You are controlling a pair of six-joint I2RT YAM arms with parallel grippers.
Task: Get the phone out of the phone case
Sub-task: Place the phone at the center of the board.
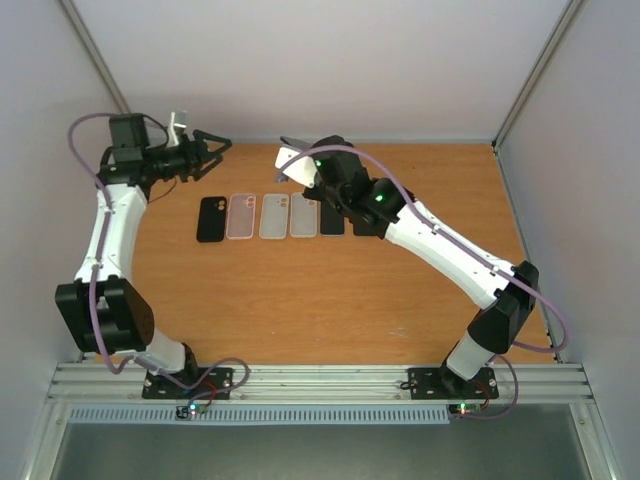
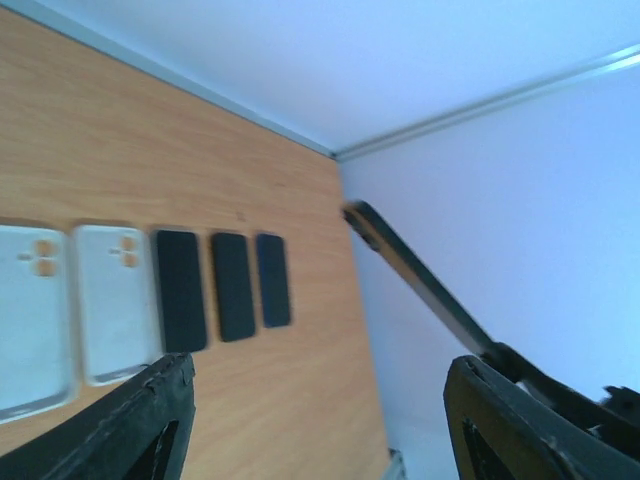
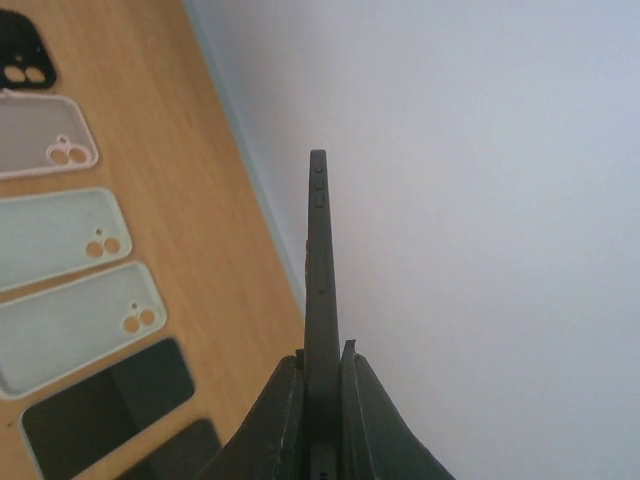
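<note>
just wood tbl [image 1: 300, 300], white walls [image 1: 300, 60], phone [image 3: 320, 280]

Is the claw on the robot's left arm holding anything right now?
No, the left gripper stands wide open in its wrist view, with nothing between its two fingers.

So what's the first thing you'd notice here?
The right end effector pinches a thin dark phone edge-on, up in the air at the back. Below lies a neat row of cases and dark phones, and the left end effector hangs open at the far left.
</note>
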